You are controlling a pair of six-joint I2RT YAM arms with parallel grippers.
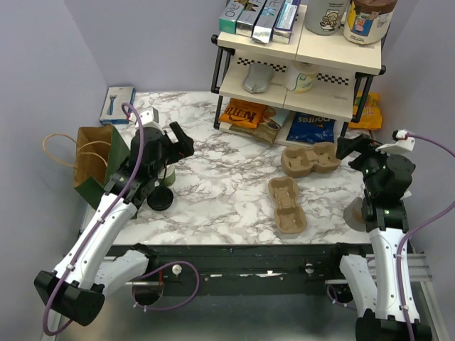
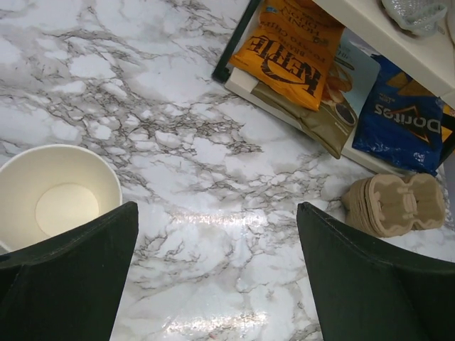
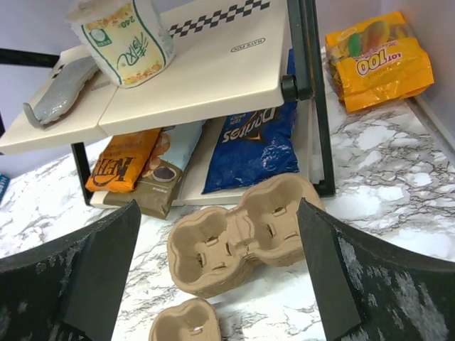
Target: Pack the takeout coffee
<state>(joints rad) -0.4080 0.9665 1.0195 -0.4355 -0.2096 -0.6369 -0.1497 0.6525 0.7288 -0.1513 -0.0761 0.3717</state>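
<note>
My left gripper [image 2: 217,213] is spread wide with nothing between its fingers, hanging over the bare marble table [image 2: 178,92]. Just outside its left finger stands the cup [image 2: 60,185], upright and lidless, its cream inside empty. The finger's edge overlaps the near rim in my wrist view, and I cannot tell whether they touch. From above, the cup sits at the table's left side, mostly hidden under my left arm, with a bit of dark-green wall showing. The black lid [image 1: 160,199] lies flat on the table just beside it, on the near side. Left of them a brown paper bag [image 1: 91,160] sits at the table edge. My right gripper [image 3: 217,213] is likewise wide and holds nothing, up at the right side of the table, well apart from the cup. Ahead of it, framed between its fingers, lies a stack of carriers [image 3: 242,234], and a second carrier [image 3: 186,323] lies nearer me. Behind the stack stands the rack [image 3: 192,78], with a Doritos bag [image 3: 249,153] and a Kettle bag [image 3: 117,174] on its bottom level and a yellow bag [image 3: 380,57] on the table at its right.
</note>
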